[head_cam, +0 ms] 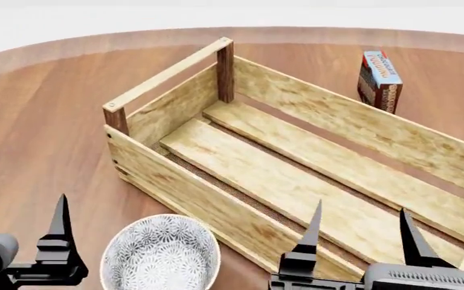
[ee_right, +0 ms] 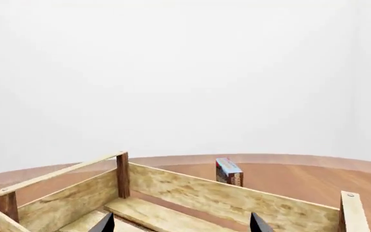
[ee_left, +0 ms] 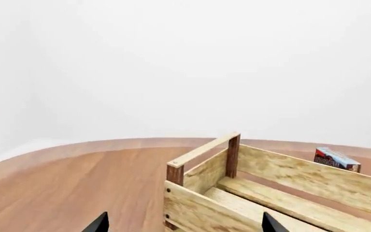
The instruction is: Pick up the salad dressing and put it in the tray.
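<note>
From the left wrist, one tray and one pudding box beyond it show. The head view counts one patterned bowl beside the tray, with the left gripper and right gripper both spread wide, holding nothing. The right wrist shows that single tray and box; no salad dressing appears in any view.

One tray, one patterned bowl, one pudding box, one table, two end effectors: left, right.

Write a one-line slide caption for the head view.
Two open hands, left and right, poised near an empty wooden crate, with a patterned bowl in front and a pudding box behind.
</note>
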Robot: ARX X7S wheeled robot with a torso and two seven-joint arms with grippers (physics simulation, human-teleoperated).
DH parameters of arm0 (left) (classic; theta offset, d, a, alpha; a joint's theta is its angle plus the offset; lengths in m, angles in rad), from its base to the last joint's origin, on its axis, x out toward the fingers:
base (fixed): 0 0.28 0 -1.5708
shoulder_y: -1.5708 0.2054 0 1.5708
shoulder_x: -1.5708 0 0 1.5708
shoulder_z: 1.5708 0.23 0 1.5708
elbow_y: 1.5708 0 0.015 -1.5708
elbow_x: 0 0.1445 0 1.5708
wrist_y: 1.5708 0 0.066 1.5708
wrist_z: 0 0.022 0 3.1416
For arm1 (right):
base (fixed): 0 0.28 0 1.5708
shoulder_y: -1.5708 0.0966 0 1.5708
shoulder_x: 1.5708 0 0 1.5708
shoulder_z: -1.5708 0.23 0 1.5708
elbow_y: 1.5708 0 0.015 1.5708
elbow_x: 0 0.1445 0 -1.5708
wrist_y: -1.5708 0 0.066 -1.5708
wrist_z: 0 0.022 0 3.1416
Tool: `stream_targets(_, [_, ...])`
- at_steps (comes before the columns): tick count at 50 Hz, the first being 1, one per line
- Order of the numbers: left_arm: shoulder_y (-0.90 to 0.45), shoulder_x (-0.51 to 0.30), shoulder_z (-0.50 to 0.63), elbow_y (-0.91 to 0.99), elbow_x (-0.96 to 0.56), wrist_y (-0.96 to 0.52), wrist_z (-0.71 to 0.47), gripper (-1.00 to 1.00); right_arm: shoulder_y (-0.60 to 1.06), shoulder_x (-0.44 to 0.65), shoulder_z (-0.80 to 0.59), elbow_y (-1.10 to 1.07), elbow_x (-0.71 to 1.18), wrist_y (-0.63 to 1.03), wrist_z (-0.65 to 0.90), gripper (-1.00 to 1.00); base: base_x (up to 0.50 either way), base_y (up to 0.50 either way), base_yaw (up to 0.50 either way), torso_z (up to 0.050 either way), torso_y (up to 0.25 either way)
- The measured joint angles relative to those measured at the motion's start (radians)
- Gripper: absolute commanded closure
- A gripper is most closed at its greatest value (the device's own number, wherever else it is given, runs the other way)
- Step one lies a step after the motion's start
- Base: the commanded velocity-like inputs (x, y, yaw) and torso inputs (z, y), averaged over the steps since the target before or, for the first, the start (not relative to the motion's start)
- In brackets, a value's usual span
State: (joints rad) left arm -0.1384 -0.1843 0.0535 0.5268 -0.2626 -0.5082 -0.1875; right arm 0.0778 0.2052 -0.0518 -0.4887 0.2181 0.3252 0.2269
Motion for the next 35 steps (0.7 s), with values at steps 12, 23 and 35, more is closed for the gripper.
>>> stream_targets(12, [-0.002, -0.008, -0.001, 0.011, -0.009, 0.001, -0.007, -1.00, 0.004, 0.008, 0.004, -0.007, 0.013, 0.009, 0.019, -1.00, 0.39, 0.00, 0.00, 0.000, 0.001])
stream_targets(23, [0.000, -0.014, 0.003, 0.011, -0.012, 0.008, -0.013, -1.00, -0.016, 0.013, 0.003, -0.002, 0.025, -0.043, 0.011, -1.00, 0.00, 0.00, 0.29, 0.000, 0.000])
stream_targets(35, [0.002, -0.021, 0.007, 0.009, -0.016, 0.015, -0.019, -1.00, -0.026, 0.022, -0.002, 0.001, 0.040, -0.079, 0.008, -1.00, 0.00, 0.00, 0.50, 0.000, 0.000])
